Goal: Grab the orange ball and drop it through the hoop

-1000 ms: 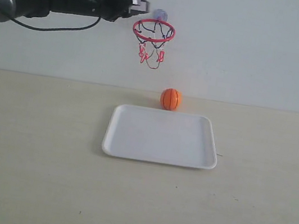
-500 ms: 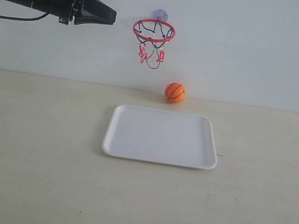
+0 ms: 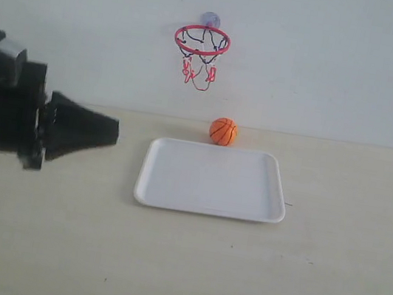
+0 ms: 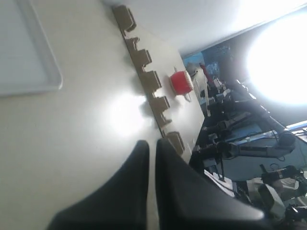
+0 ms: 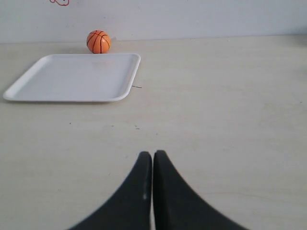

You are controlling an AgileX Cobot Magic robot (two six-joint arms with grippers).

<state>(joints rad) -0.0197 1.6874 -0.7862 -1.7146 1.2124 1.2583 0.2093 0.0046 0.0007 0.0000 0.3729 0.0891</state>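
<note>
After its bounce, the orange ball (image 3: 223, 131) is just behind the white tray (image 3: 214, 180), under the hoop (image 3: 200, 52). The left arm (image 3: 7, 117) has drawn back from beside the hoop. The ball lies well apart from the left jaws, beyond their tips, and far ahead of the right jaws, past the tray. Both pairs are pressed together, empty. Glare washes out much of the left wrist view, and the right wrist view crops the hoop to a scrap of net.
</note>
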